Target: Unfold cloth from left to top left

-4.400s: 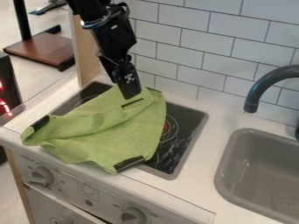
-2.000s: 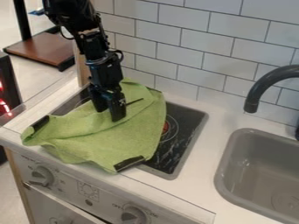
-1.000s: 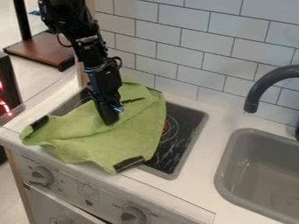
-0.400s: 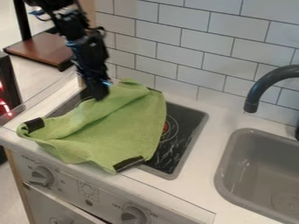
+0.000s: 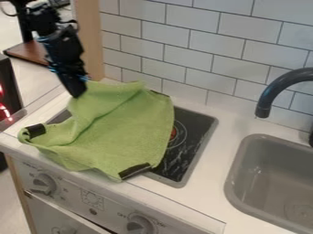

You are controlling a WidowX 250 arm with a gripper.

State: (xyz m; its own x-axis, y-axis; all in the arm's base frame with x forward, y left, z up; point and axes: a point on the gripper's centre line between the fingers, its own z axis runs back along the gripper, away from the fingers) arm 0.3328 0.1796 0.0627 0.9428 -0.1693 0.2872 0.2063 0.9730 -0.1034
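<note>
The gripper (image 5: 77, 95) hangs at the upper left, over the back left of the stove, shut on an edge of the green cloth. From there the green cloth (image 5: 125, 132) slopes down to the right and lies wrinkled across the black stovetop. Dark patches mark its left corner, its front corner and its back right corner. The cloth's left corner rests near the counter's front left edge, and its front corner lies by the stove's front rim.
To the right of the cloth, the stovetop (image 5: 194, 137) shows part of a burner. Further right are a grey sink (image 5: 237, 180) and a dark faucet (image 5: 282, 84). A tiled wall (image 5: 202, 55) stands behind, and a wooden post (image 5: 89, 41) rises at the back left.
The gripper came down onto the cloth's middle, then moved up and left with a fold of it. The cloth's upper left part is now drawn out toward the back left.
</note>
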